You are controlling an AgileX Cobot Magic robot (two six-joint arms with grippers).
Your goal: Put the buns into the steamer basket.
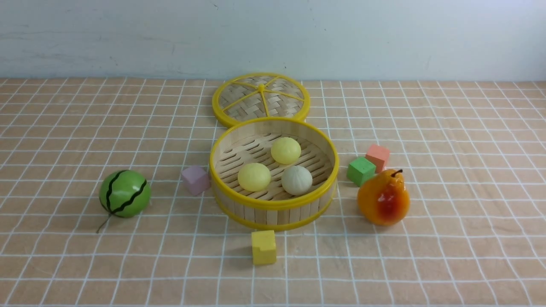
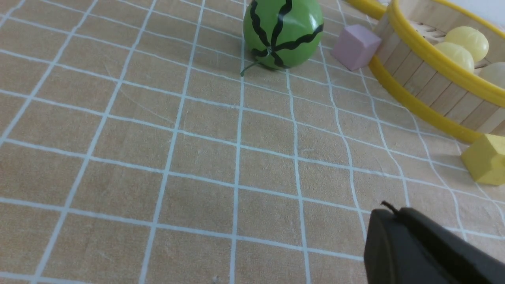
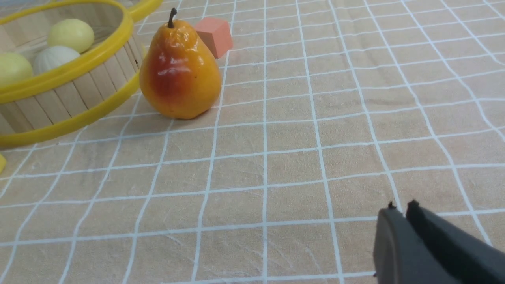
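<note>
The steamer basket (image 1: 273,204) stands at the middle of the table. Inside it lie three buns: a pale yellow one (image 1: 286,150) at the back, a pale yellow one (image 1: 254,177) at the front left, and an off-white ridged one (image 1: 297,180) at the front right. The basket also shows in the left wrist view (image 2: 430,83) and the right wrist view (image 3: 67,98). My left gripper (image 2: 394,213) is shut and empty over bare cloth, well away from the basket. My right gripper (image 3: 400,209) is shut and empty over bare cloth. Neither arm shows in the front view.
A woven lid (image 1: 261,99) lies behind the basket. A green watermelon ball (image 1: 125,193) sits left, an orange pear (image 1: 383,199) right. Cubes stand around the basket: purple (image 1: 195,180), yellow (image 1: 263,247), green (image 1: 361,171), salmon (image 1: 378,157).
</note>
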